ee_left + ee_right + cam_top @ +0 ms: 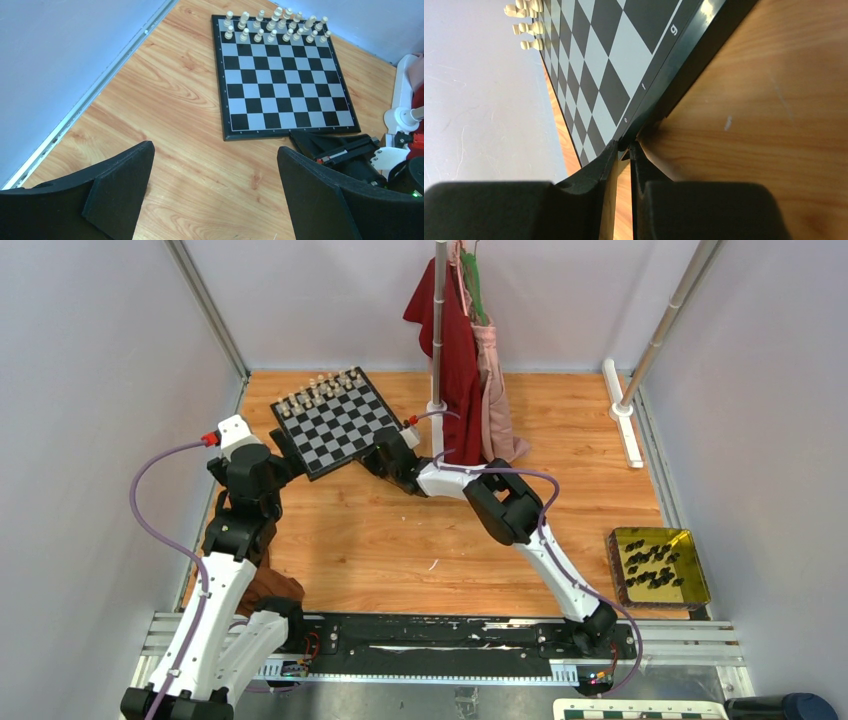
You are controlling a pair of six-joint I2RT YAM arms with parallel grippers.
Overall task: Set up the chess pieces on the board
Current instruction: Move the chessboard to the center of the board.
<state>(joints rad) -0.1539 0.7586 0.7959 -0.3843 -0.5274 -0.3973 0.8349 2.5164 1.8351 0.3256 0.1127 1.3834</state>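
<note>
The chessboard (335,425) lies at the back left of the wooden table, turned at an angle. Cream pieces (320,390) stand in two rows on its far edge; they also show in the left wrist view (275,25). Black pieces (655,570) lie in a gold tray (612,570) at the front right. My right gripper (375,455) is shut on the board's near border (659,85), one finger above the edge and one below. My left gripper (215,170) is open and empty above bare wood, just short of the board's near left corner (227,135).
A metal pole stand (438,330) with a red garment (460,350) and a pink one hangs close behind the right gripper. The white foot of a second pole stands at the back right. A brown cloth (270,590) lies by the left arm. Walls enclose three sides.
</note>
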